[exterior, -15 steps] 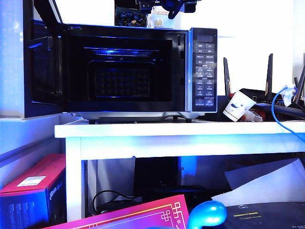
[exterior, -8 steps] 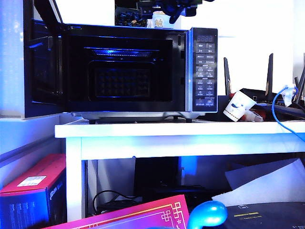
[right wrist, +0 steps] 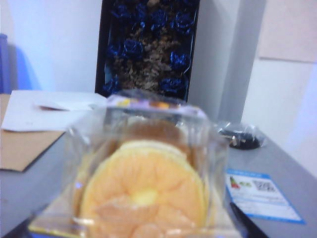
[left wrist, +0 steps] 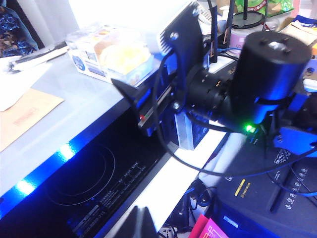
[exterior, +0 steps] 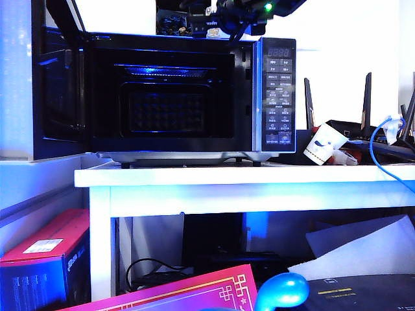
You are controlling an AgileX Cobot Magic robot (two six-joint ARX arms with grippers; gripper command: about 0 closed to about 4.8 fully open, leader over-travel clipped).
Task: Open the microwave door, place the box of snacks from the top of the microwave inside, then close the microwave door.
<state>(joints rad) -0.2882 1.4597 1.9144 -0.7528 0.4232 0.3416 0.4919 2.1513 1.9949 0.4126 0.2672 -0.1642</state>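
The microwave stands on the white table with its microwave door swung wide open to the left, and the dark cavity shows. On its grey top lies the box of snacks, a clear pack with yellow cake inside. My right gripper is open, a dark finger on either side of the box of snacks, which rests on the top. In the exterior view the right gripper covers the box. My left gripper hangs shut and empty outside the exterior view.
A dark box of blue-wrapped items stands behind the snacks. A brown envelope, white paper and a blue-edged card lie on the microwave's top. A paper cup and router antennas are to the right on the table.
My right gripper has come down and forward over the microwave's top, and now hides the box of snacks in the exterior view. The door and the left arm have not moved.
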